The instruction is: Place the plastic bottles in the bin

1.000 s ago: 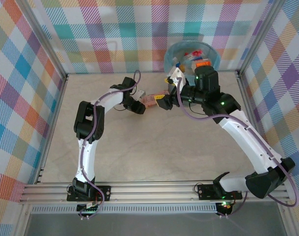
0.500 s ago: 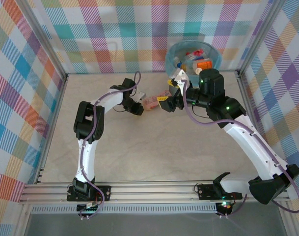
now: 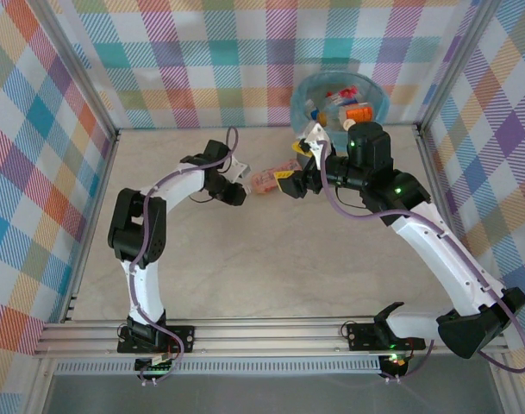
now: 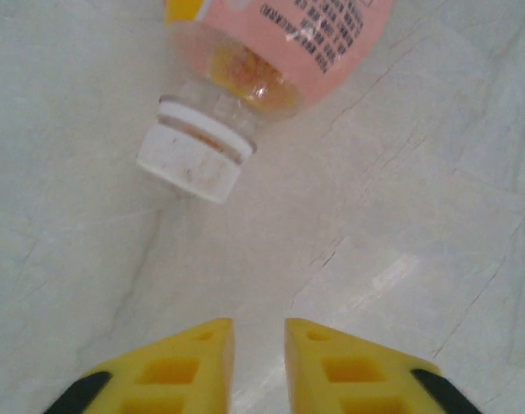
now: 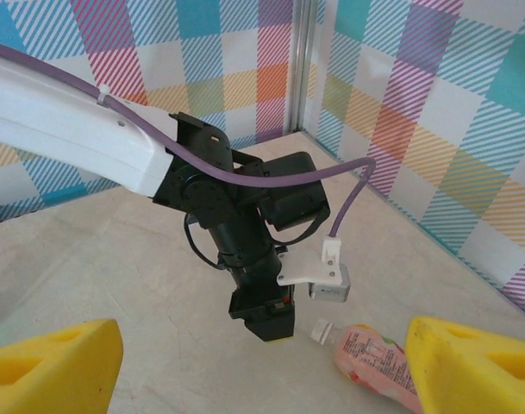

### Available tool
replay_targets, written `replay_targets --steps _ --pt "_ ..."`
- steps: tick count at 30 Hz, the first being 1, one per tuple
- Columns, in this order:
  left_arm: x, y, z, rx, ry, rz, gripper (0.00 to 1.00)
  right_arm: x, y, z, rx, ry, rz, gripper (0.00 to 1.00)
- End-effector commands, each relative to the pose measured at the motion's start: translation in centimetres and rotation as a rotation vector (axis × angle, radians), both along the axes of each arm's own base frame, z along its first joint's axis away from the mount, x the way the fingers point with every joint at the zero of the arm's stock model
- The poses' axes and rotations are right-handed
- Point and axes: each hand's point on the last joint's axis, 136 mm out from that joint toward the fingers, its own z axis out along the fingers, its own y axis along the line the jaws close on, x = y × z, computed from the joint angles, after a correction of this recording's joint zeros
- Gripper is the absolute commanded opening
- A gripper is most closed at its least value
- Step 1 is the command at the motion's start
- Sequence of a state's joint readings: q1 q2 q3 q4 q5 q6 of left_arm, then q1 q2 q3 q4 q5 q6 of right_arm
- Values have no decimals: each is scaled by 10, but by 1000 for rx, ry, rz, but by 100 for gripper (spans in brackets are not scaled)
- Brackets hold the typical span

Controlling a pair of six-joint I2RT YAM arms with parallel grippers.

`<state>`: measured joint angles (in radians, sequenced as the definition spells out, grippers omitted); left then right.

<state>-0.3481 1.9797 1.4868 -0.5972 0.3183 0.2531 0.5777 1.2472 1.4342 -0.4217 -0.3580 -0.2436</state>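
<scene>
Top external view shows the pink bottle (image 3: pixel 264 180) lying on the table (image 3: pixel 245 259) at centre frame, between the left claw (image 3: pixel 238 193) and the right claw (image 3: pixel 285 181), with the bin (image 3: pixel 298 102) to the upper right. In the left wrist view the left claw (image 4: pixel 259 362) is slightly open with nothing in it. The cap (image 4: pixel 193 159) points at it and the body runs off to the upper right. In the right wrist view the right claw (image 5: pixel 262 366) is spread wide with the bottle low right beside one finger, but the left arm looks better placed.
</scene>
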Motion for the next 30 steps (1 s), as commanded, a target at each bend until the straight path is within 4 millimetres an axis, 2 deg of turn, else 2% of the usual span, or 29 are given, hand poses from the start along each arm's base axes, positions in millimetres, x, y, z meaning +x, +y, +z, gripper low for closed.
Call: replay_targets --steps 1,4,8,13,24,27,30 --pt "8 9 6 33 -45 30 41 -2 7 6 30 -6 30 85" --pt "22 8 9 48 -73 29 60 -2 10 8 34 -5 35 85" --pt "42 0 2 68 -53 -19 65 -4 11 6 28 3 37 85" --pt "53 -16 -12 45 -1 -111 65 -9 7 4 21 14 24 85" --pt "52 -36 -29 -37 78 -195 63 -14 11 -6 18 65 40 84" --pt "51 -37 -31 -42 85 -197 59 -14 13 -6 17 64 44 84" --pt "50 -38 -29 -53 84 -202 49 -14 13 -5 15 60 44 84"
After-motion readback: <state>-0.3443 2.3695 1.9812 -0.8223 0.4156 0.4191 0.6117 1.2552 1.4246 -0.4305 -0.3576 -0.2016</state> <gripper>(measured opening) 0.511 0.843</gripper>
